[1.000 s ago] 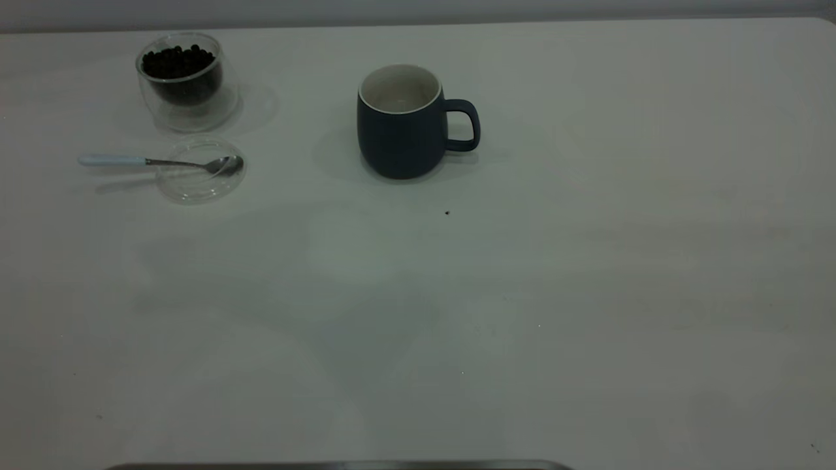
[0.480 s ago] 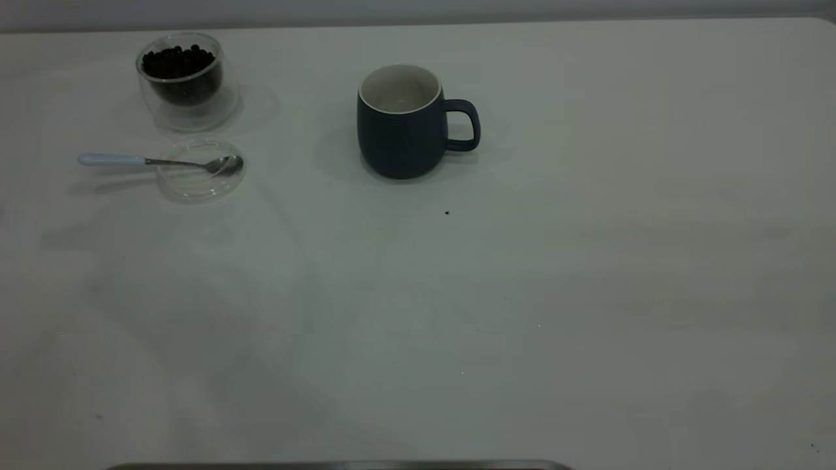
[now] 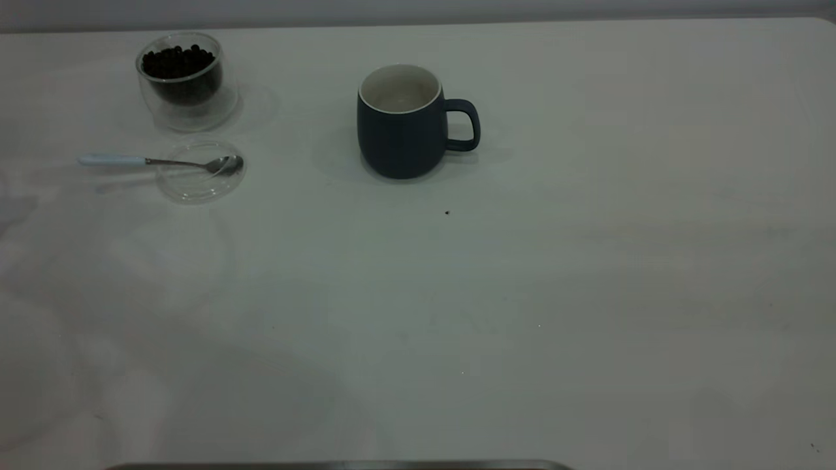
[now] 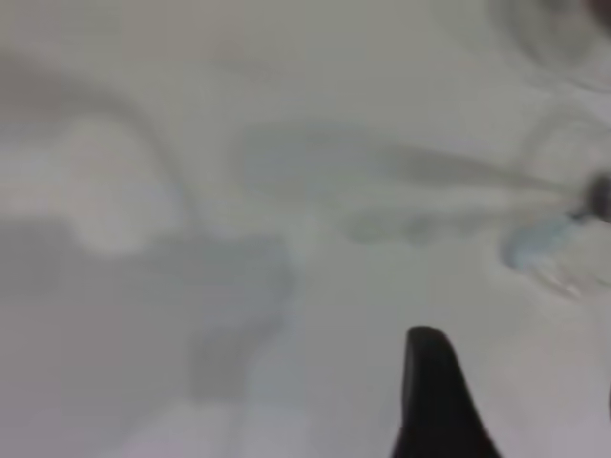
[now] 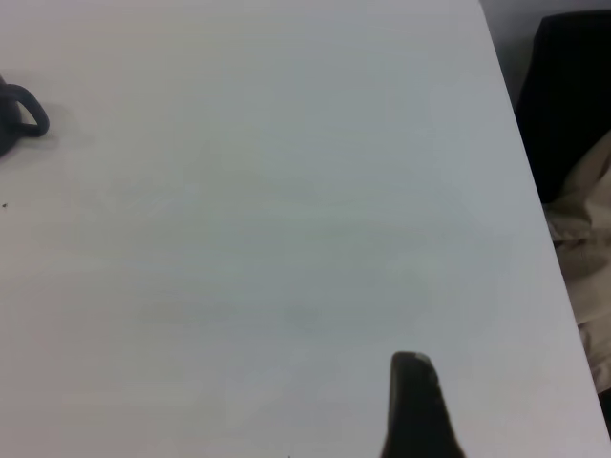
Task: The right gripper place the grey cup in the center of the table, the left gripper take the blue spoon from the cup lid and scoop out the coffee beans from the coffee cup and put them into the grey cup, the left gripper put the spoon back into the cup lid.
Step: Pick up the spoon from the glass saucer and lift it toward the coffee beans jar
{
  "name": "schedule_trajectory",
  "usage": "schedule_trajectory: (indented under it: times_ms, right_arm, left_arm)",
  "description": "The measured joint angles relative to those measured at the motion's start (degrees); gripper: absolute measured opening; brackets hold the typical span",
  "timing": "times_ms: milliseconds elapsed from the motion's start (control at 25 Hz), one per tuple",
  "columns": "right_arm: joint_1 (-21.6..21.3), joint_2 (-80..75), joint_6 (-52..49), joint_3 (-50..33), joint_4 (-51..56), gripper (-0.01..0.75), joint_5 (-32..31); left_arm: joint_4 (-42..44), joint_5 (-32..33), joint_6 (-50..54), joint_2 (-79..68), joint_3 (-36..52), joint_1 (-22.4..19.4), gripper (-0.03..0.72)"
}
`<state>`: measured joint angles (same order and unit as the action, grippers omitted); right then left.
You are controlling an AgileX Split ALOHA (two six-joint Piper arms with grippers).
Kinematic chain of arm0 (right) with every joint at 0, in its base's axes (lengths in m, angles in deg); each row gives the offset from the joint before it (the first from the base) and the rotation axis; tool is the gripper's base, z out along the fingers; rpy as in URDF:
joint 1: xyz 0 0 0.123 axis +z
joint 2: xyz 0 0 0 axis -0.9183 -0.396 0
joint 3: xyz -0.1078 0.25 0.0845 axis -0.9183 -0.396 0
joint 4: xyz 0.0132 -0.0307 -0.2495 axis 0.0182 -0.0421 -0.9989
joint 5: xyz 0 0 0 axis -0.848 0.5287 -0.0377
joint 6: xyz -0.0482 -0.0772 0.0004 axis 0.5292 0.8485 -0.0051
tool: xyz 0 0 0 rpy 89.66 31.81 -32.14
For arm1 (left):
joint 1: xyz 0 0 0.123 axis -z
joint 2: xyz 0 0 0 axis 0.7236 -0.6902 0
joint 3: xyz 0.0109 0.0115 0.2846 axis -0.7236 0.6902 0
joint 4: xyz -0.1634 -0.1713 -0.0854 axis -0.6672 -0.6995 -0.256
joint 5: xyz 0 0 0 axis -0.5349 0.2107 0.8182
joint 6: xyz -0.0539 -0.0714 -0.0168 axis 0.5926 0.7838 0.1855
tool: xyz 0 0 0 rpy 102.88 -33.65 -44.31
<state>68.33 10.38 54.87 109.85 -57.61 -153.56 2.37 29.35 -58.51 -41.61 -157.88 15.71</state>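
Off-white table [image 3: 588, 274] carries the grey cup [image 3: 400, 130] upright near its middle, handle toward the right arm's side. Left of it, the coffee cup [image 3: 186, 81] holds beans [image 3: 177, 61]; just in front, the spoon [image 3: 157, 161] lies across the lid [image 3: 199, 183]. One finger [image 4: 434, 401] of the left gripper shows in its wrist view, so I cannot tell its opening. The same goes for the right gripper, with one finger [image 5: 415, 410].

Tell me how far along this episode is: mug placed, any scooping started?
Looks done: the grey cup stands upright mid-table, ungripped, nothing visible inside. In hand: nothing is gripped; the left gripper hangs over bare table, with the blue spoon off to one side. Left: the spoon lies with its bowl in the cup lid, the coffee beans fill the coffee cup. Scooping and return remain.
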Motion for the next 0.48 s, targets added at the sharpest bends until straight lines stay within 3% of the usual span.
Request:
schedule_trajectory:
  times_ms: [160, 480]
  right_arm:
    - [0.0, 0.0, 0.0, 0.0, 0.0, 0.458, 0.0]
    - [0.0, 0.0, 0.0, 0.0, 0.0, 0.458, 0.0]
  left_arm:
    - [-4.9, -3.9, -2.7, -1.6, 0.0, 0.0, 0.518]
    - [-9.0, -1.9, -9.4, -5.7, -1.2, 0.4, 0.552]
